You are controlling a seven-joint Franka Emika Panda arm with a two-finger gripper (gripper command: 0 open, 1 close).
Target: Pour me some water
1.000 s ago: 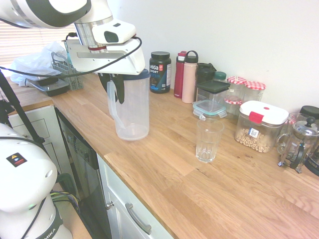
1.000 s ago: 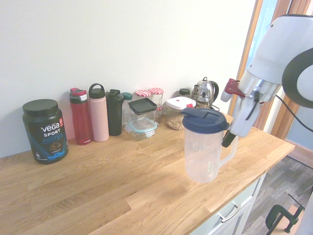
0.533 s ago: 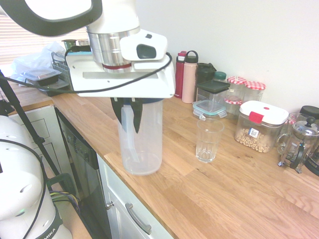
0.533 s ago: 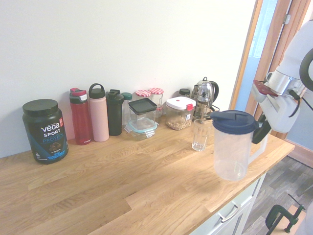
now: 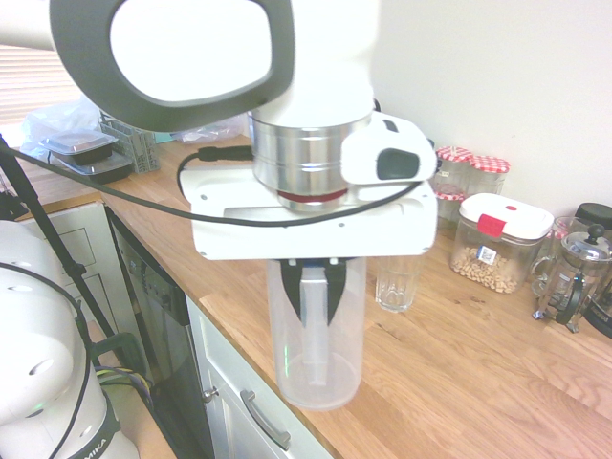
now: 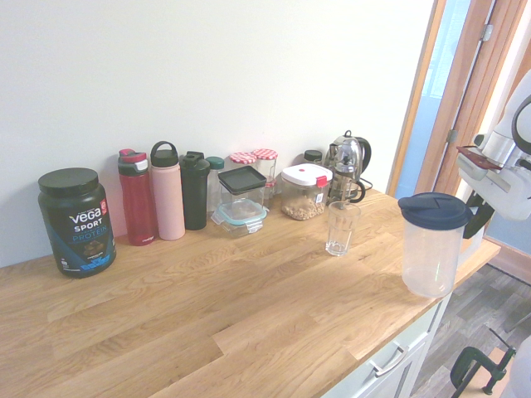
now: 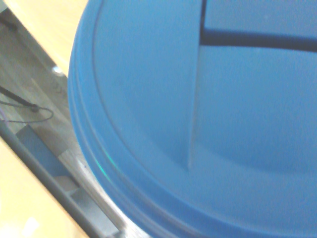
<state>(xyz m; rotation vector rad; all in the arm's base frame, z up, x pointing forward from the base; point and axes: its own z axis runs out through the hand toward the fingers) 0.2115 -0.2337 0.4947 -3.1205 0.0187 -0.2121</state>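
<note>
Looking across the second exterior view from the left, you see a black Vega tub (image 6: 75,220), then a red bottle (image 6: 138,197), a pink bottle (image 6: 167,191) and a black bottle (image 6: 195,190) lined up along the wall. Next come a lidded glass container (image 6: 242,196) and a white-lidded jar (image 6: 304,191). The empty glass (image 6: 341,228) stands upright on the wooden surface (image 6: 207,315), just in front of that jar. Further right, your end effector (image 6: 476,225) is clamped tight on the handle of the clear pitcher (image 6: 431,256), which hangs upright with its blue lid (image 6: 435,211) on, at the surface's front edge, apart from the glass.
</note>
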